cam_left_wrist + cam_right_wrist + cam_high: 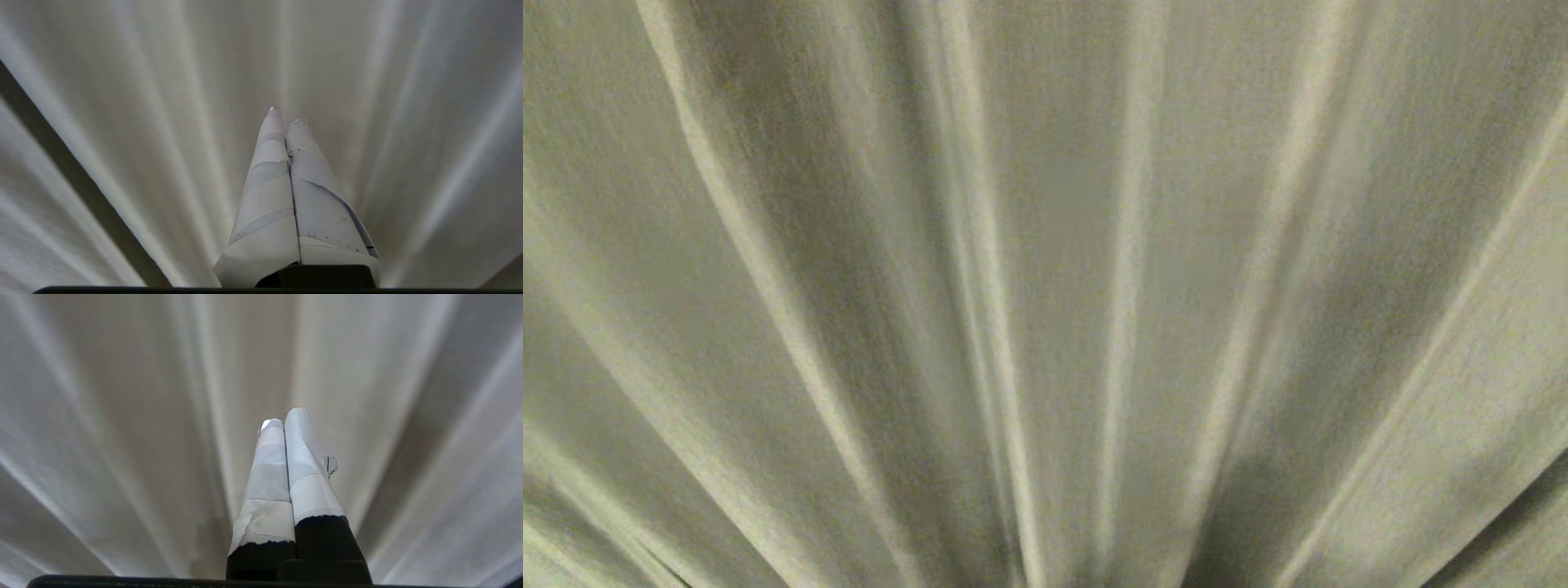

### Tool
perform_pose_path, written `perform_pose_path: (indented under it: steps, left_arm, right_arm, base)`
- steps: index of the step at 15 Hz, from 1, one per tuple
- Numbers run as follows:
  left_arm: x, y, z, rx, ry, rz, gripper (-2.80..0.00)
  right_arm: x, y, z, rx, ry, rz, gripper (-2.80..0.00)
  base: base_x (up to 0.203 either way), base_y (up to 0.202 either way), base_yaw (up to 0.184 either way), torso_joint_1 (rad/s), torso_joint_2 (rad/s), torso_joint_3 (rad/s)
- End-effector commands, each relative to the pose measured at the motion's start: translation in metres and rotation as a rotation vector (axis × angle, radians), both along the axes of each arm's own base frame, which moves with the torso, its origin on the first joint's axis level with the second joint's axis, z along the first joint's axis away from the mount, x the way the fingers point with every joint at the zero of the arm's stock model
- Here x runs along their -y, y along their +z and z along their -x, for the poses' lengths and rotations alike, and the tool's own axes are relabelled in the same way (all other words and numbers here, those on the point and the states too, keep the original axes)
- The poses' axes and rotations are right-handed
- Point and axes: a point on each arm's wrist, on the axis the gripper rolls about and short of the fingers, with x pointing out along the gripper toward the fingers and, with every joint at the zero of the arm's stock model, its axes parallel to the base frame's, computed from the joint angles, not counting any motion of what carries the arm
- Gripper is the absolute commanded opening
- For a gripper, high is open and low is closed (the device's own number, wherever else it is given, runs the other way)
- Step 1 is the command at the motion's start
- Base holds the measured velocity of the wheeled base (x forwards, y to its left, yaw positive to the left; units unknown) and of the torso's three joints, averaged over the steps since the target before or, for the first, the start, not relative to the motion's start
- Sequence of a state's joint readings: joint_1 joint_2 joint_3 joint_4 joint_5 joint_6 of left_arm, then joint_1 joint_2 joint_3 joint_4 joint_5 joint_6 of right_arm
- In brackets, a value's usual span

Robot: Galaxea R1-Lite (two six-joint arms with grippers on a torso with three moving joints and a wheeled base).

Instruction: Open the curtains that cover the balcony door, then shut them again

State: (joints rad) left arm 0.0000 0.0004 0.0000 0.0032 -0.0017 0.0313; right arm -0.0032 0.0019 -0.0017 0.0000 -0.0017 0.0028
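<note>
No supporting surface shows; pleated curtains [1045,294] fill every view.

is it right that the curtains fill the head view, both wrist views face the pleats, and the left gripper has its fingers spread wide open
Not quite. The left wrist view shows the left gripper with its fingers pressed together, shut, and nothing between them. The rest holds: the curtains fill the head view, and both wrist views face the pleats.

I see cream, finely woven matt cloth curtains [1045,269] in soft pleats; my left gripper's fingers [269,179] and right gripper's fingers [271,477] wear matt, creased white tape.
</note>
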Motion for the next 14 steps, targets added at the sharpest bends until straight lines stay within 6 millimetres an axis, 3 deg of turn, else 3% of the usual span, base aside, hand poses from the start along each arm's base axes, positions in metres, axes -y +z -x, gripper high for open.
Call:
perform_pose_path:
  steps: [1, 6, 14]
  left_arm:
    - [0.0000, 0.0000, 0.0000, 0.001, 0.000, 0.013, -2.80]
    - [0.0000, 0.0002, 0.0000, 0.002, 0.002, 0.042, -2.80]
    - [0.0000, 0.0002, 0.0000, 0.002, 0.002, 0.044, -2.80]
  right_arm:
    - [0.0000, -0.0001, 0.0000, 0.000, 0.000, 0.000, -2.80]
    - [0.0000, -0.0001, 0.0000, 0.000, 0.000, 0.000, -2.80]
    - [0.0000, -0.0001, 0.0000, 0.000, 0.000, 0.000, -2.80]
  base:
    - [0.000, 0.000, 0.000, 0.000, 0.00, 0.000]
    - [-0.001, 0.035, -0.001, -0.001, 0.00, 0.001]
    - [0.000, 0.192, -0.001, 0.003, 0.00, 0.002]
